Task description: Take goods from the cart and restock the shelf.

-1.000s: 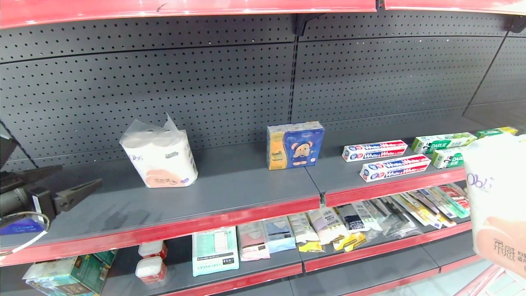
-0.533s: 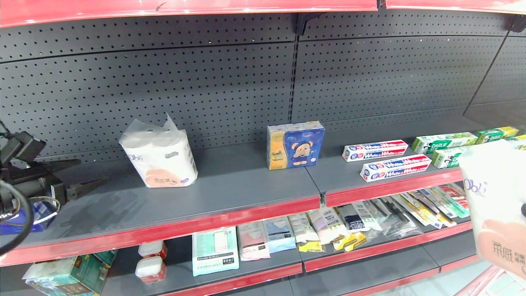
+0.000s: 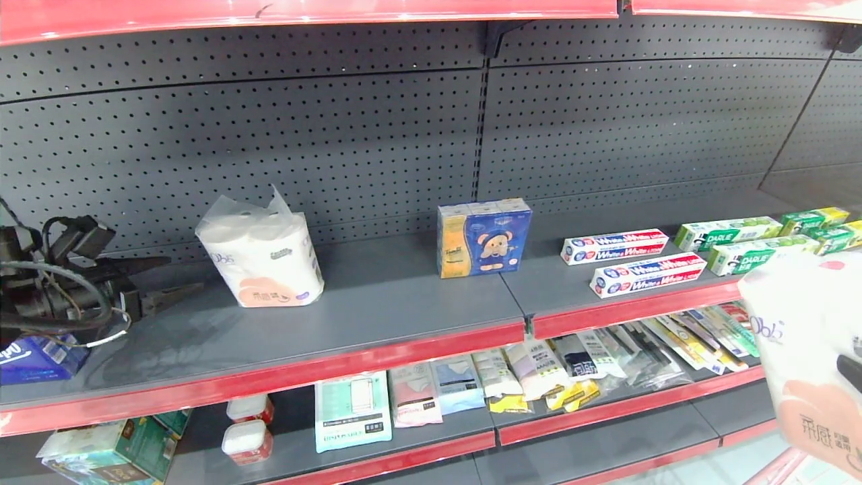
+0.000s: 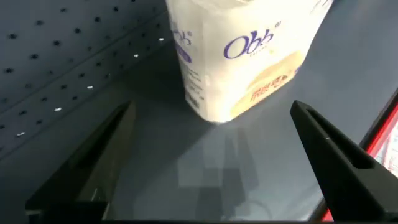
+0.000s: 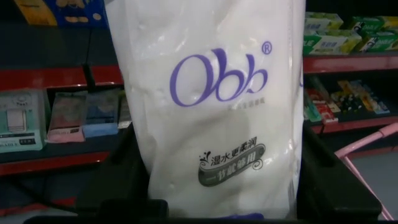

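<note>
A white toilet-paper pack (image 3: 262,259) stands on the grey shelf (image 3: 390,303) at the left. My left gripper (image 3: 168,277) hovers just left of it, low over the shelf, open with nothing between its fingers; the left wrist view shows the same pack (image 4: 242,56) a short way ahead of the gripper (image 4: 211,162). A second white toilet-paper pack (image 3: 808,350) hangs at the far right, in front of the shelf edge. My right gripper (image 5: 214,162) is shut on this pack (image 5: 211,106), a finger on each side.
A blue-and-yellow tissue box (image 3: 483,237) stands mid-shelf. Red-white toothpaste boxes (image 3: 630,263) and green ones (image 3: 741,242) lie to the right. A blue pack (image 3: 34,360) lies under my left arm. Flat packets (image 3: 539,367) fill the lower shelf. Pegboard (image 3: 337,135) backs everything.
My left gripper has turned and moved a little further in over the shelf toward the standing pack, uncovering the blue pack. The pack held on the right has sunk lower, uncovering more green boxes.
</note>
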Motion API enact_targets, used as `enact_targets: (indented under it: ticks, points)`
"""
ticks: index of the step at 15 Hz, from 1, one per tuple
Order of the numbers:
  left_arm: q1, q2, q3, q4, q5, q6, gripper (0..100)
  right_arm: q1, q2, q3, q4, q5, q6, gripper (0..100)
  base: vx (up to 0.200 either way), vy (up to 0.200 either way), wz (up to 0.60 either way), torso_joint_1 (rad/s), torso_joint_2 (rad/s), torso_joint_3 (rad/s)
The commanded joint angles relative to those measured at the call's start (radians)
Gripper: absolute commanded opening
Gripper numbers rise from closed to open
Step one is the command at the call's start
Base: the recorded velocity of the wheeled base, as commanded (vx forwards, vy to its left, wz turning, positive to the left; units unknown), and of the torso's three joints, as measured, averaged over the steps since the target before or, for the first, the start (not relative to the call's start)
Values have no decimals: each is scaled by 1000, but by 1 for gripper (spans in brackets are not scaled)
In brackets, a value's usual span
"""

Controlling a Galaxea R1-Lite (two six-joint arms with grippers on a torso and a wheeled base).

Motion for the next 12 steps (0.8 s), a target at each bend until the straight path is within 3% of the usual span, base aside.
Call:
enact_targets:
  ticks: [1,5,12]
  points:
    - [-14,47,-69,23,-15,-2,100,0,12,5,-1,1,-1,0,0,0,0,0,0,0]
    - [-27,57,-154,102,-61,0,100,0,8,25,-1,0,-13,0,0,0,0,0,0,0]
    - [-67,107,-186,104,-103,0,100,-2,12,28,-1,-17,-39,0,0,0,0,0,0,0]
